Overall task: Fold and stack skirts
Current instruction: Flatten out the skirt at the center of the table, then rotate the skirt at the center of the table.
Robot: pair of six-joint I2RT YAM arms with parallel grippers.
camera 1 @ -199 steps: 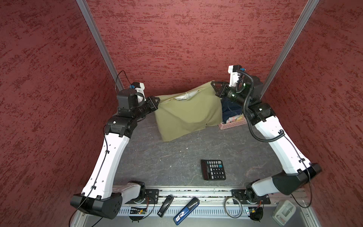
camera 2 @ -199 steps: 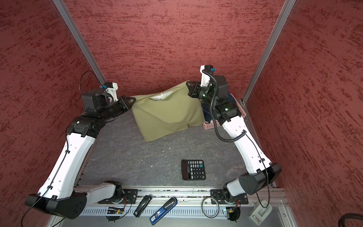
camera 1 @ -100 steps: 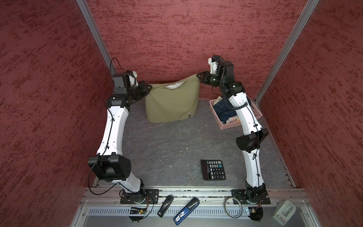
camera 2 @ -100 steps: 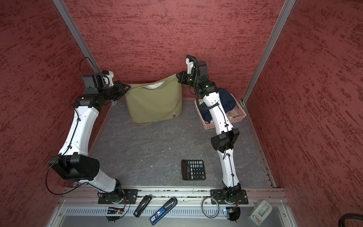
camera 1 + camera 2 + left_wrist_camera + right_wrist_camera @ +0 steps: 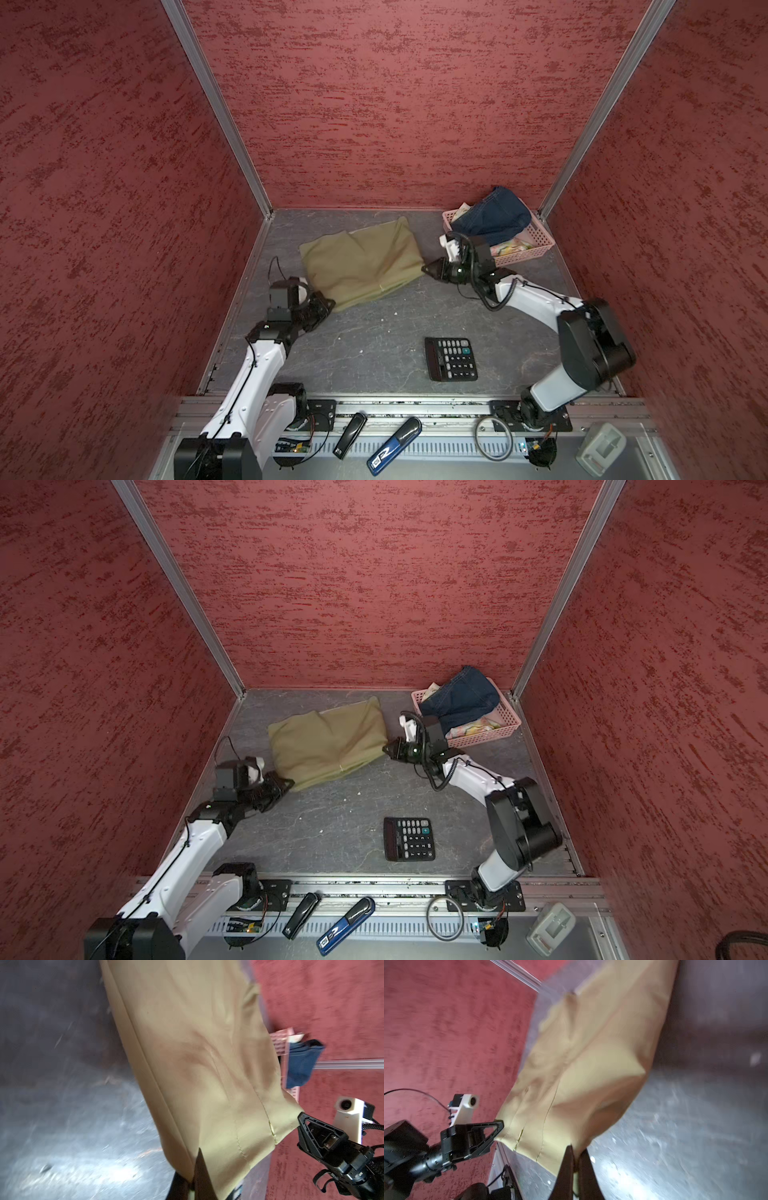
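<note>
left gripper (image 5: 328, 304): pinched tight on one corner of the olive skirt (image 5: 361, 262), cloth spreading away from its tips

right gripper (image 5: 428, 269): same deal, clamped on the other near corner

slip risk: tiny bites of fabric, so an uneven tug could pop a corner out and leave the fold lopsided

snag risk: pink basket (image 5: 536, 249) with the denim skirt (image 5: 494, 216) sits just behind the right gripper, and a backswing could knock it

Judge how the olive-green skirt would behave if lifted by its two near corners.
Likely floppy: the olive-green skirt creases and sags between the left hand and right hand, each shut on a corner. Probably light for its size, since small corner pinches seem to hold it. Unlikely to roll or tip; the rest drapes flat on the table.
</note>
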